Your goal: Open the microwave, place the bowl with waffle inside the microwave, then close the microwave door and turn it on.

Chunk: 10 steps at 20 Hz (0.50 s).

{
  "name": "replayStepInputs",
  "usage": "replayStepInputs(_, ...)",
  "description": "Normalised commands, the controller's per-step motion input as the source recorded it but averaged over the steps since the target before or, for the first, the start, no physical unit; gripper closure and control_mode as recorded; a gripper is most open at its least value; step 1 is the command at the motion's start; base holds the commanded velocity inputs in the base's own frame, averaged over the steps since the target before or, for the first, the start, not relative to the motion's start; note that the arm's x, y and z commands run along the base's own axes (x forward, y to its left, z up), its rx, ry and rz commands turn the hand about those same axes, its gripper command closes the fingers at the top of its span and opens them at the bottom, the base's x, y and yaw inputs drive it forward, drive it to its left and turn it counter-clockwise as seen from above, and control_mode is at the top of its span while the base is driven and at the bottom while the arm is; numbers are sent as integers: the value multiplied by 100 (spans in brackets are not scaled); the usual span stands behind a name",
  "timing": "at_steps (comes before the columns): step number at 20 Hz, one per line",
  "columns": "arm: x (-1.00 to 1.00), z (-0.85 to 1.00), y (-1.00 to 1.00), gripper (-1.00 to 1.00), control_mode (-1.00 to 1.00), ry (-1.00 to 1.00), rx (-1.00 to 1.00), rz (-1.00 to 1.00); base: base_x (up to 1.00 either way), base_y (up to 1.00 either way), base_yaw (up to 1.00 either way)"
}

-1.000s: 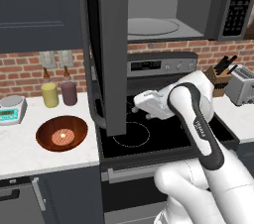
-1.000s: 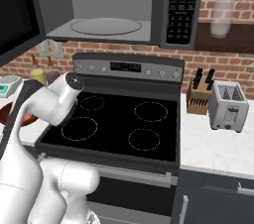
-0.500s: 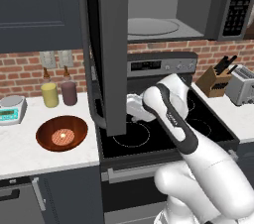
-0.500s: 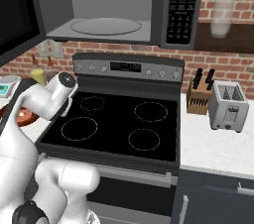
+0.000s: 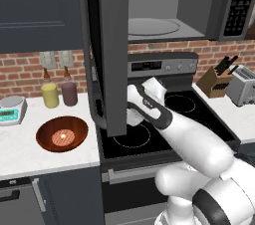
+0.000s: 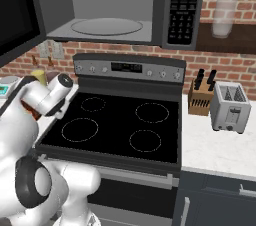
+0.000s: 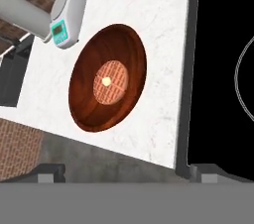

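The microwave (image 5: 164, 10) stands open above the range, its turntable (image 6: 106, 26) bare. The microwave door (image 5: 112, 50) swings out toward me. On the white counter left of the stove rests the reddish-brown bowl (image 5: 62, 133) with the small round waffle (image 5: 63, 137) at its middle. In the hand view the bowl (image 7: 108, 78) and waffle (image 7: 110, 81) lie straight ahead, some way off. My gripper (image 7: 126, 174) is open, with nothing between the fingertips (image 7: 49, 173). My arm (image 5: 154, 112) reaches left over the stove; the door hides the hand's front end.
A digital scale (image 5: 11, 109), a yellow bottle (image 5: 50, 94) and a dark bottle (image 5: 69, 93) stand behind the bowl. The black stovetop (image 6: 120, 125) lies under my arm. A knife block (image 6: 201, 95) and toaster (image 6: 230, 107) sit on the right counter.
My arm has swung left across the stove, bringing the hand low behind the open door toward the bowl's side. The gripper has stayed open. Bowl and door have not moved.
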Motion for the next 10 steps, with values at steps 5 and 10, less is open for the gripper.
replayStepInputs(5, 53, -55, 33, -100, -100, 12, 0, 0, 0, 0, 0)
replayStepInputs(10, 49, -46, 32, -100, -100, 4, 0, 0, 0, 0, 0)
